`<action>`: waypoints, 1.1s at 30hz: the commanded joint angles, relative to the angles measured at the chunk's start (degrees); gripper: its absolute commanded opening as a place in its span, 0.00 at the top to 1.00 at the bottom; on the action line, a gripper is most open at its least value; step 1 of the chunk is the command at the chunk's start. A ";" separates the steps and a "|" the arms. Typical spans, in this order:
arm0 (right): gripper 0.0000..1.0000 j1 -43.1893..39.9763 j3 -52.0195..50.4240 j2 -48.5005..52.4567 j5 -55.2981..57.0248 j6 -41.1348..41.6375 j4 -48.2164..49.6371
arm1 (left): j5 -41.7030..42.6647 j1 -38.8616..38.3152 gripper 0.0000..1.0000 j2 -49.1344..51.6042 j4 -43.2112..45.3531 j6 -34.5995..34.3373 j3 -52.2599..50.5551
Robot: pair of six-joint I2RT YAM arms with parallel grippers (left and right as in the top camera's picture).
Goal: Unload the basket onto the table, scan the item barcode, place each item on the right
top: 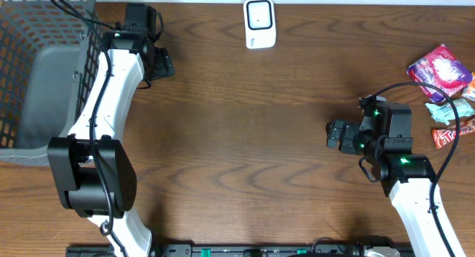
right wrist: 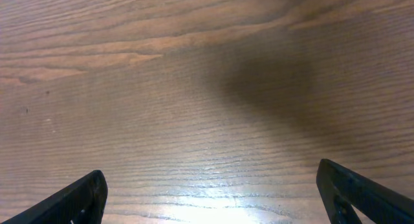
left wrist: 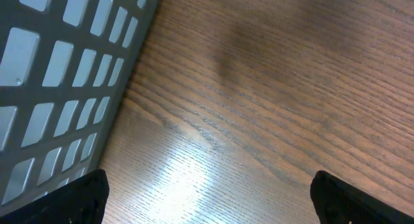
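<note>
Gaping wide with nothing held, the left fingers (left wrist: pixel 84 198) and right fingers (right wrist: pixel 81 198) hang over the table (top: pixel 237 138), while the packets (top: pixel 443 70) lie at its right edge, behind the nearer right fingers and well apart from the scanner (top: pixel 260 23).

left claw (top: pixel 165 63) spread wide, right claw (top: pixel 333 134) likewise

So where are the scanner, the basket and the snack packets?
scanner (top: pixel 260 23), overhead view, middle of its white face.
basket (top: pixel 44 23), overhead view, its mesh wall.
snack packets (top: pixel 443 67), overhead view, the pink packet.
</note>
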 commanded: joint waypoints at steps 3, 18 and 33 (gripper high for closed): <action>0.01 0.17 -0.37 -2.62 0.28 -0.37 -0.20 | -0.52 0.02 0.01 -0.28 -0.15 0.13 -0.33; 0.01 3.74 -19.80 -20.09 -4.50 -10.88 27.89 | -0.52 0.02 0.01 -0.28 -0.13 0.13 -0.33; 0.01 7.17 -36.35 -50.07 -5.55 -17.53 36.50 | -0.52 0.02 0.01 -0.28 -0.15 0.13 -0.33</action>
